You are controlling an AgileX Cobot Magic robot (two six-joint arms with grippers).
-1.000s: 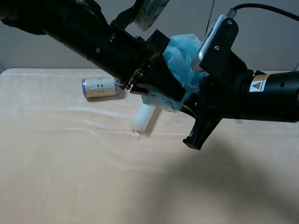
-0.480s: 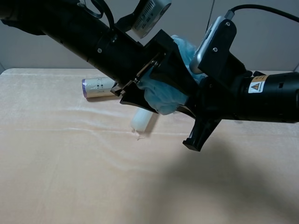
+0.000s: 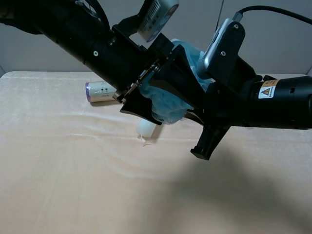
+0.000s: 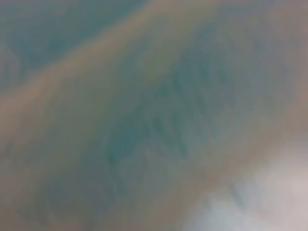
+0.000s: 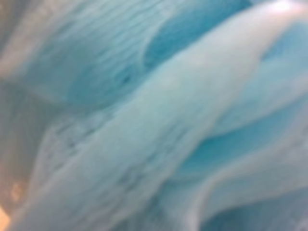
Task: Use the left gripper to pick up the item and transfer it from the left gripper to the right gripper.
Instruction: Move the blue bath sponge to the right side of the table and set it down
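Observation:
The item, a light-blue mesh pouf (image 3: pixel 170 107), hangs in the air above the table, held between the black fingers of my right gripper, which is shut on it, while my left gripper is open around it. My right gripper (image 3: pixel 197 117), on the arm with the yellow triangle label, sits right against the pouf from the right. It is shut, and its fingers are partly hidden behind the pouf. Blurred blue mesh fills the left wrist view (image 4: pixel 154 125) and the right wrist view (image 5: pixel 154 125), and neither shows any fingers.
A purple-ended labelled roll (image 3: pixel 100 91) lies on the beige cloth-covered table (image 3: pixel 73 185) at the back left. A pale cream cylinder (image 3: pixel 146 129) lies under the left gripper. A grey wall stands behind the table.
The left gripper has turned at the wrist, and the pouf now sits lower between its fingers. The right arm has hardly moved.

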